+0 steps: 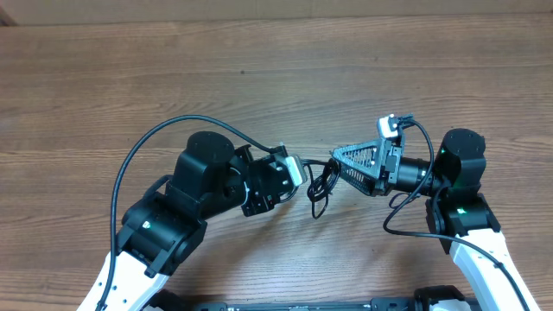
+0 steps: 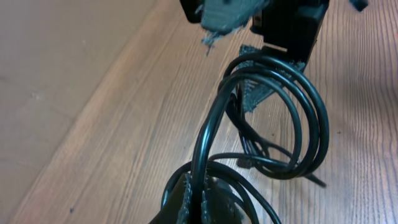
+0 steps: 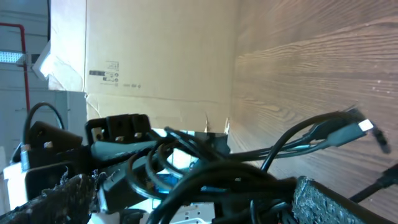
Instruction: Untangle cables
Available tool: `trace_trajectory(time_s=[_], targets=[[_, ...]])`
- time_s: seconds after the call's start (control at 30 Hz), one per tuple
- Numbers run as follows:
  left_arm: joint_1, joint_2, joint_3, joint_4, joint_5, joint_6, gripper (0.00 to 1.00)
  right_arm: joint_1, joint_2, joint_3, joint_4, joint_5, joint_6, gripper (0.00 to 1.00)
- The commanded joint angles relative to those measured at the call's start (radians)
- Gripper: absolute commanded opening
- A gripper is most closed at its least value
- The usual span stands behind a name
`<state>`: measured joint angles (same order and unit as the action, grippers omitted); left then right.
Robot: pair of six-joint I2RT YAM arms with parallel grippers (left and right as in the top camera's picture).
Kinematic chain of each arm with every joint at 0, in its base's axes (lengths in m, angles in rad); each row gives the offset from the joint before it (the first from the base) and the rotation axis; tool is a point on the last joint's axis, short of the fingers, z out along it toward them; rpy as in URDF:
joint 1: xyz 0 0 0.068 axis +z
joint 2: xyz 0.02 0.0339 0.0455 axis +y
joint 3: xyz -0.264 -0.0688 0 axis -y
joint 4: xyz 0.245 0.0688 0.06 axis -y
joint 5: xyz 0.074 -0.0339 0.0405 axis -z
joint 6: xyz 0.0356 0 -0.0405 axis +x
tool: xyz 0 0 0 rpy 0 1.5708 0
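The cables (image 1: 320, 184) are a small knot of thin black loops held up above the wooden table (image 1: 259, 78), between the two arms. My left gripper (image 1: 307, 175) reaches them from the left. In the left wrist view it (image 2: 199, 198) is shut on one black strand, and the other loops (image 2: 303, 127) hang beyond it over the wood. My right gripper (image 1: 339, 163) comes from the right and is open, its grey fingers (image 3: 328, 200) spread wide on either side of the bundle (image 3: 217, 180). A plug with a pale tip (image 3: 362, 127) sticks out to the right.
A cardboard wall (image 1: 259, 9) runs along the table's far edge and also shows as a cardboard sheet (image 3: 155, 56) in the right wrist view. Each arm carries its own thicker black wire, the left one (image 1: 130, 164) and the right one (image 1: 402, 226), arching beside the arm.
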<state>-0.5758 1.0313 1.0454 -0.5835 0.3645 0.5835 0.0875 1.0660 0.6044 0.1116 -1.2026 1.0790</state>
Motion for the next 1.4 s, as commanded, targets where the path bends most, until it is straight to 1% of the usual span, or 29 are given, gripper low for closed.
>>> trace_trajectory(time_s=[0.0,0.07,0.2,0.37,0.47,0.6,0.73,0.8,0.83,0.93,1.0,1.17,1.2,1.27,1.37], targets=[[-0.008,-0.017,0.018,0.022,0.022,0.020,0.04,0.011,-0.002,0.014,0.010,0.024,-0.024,1.00],[-0.008,-0.017,0.018,0.021,0.022,0.016,0.04,0.019,-0.002,0.014,0.010,0.024,-0.054,0.98],[-0.008,-0.014,0.018,0.025,0.023,-0.025,0.04,0.045,-0.002,0.013,0.016,0.047,-0.066,0.83],[-0.008,0.008,0.018,0.030,0.023,-0.071,0.04,0.082,-0.002,0.013,0.072,0.058,-0.066,0.82],[-0.008,0.023,0.018,0.050,0.055,-0.121,0.04,0.109,-0.002,0.013,0.114,0.059,-0.066,0.80],[-0.008,0.026,0.018,0.055,0.074,-0.121,0.04,0.121,-0.002,0.013,0.144,0.059,-0.066,0.79],[-0.008,0.027,0.018,0.055,0.072,-0.122,0.04,0.121,-0.002,0.013,0.157,0.058,-0.066,0.64],[-0.008,0.027,0.018,0.055,0.042,-0.151,0.04,0.121,-0.002,0.013,0.157,0.055,-0.066,0.55],[-0.008,0.027,0.018,0.053,0.012,-0.169,0.04,0.121,-0.002,0.013,0.157,0.053,-0.066,0.53],[-0.007,0.027,0.018,0.049,-0.099,-0.235,0.04,0.121,-0.002,0.013,0.157,0.046,-0.067,0.52],[-0.007,0.027,0.018,0.049,-0.129,-0.258,0.04,0.121,-0.002,0.013,0.157,0.046,-0.072,0.49],[-0.007,0.027,0.018,0.050,-0.128,-0.282,0.04,0.121,-0.002,0.013,0.157,0.046,-0.090,0.48],[-0.007,0.027,0.018,0.049,-0.128,-0.291,0.04,0.121,-0.002,0.013,0.157,0.046,-0.090,0.47],[-0.007,0.027,0.018,0.050,-0.127,-0.296,0.04,0.121,-0.002,0.013,0.157,0.046,-0.089,0.41],[-0.007,0.027,0.018,0.050,-0.096,-0.296,0.04,0.121,-0.002,0.013,0.157,0.047,-0.090,0.36]])
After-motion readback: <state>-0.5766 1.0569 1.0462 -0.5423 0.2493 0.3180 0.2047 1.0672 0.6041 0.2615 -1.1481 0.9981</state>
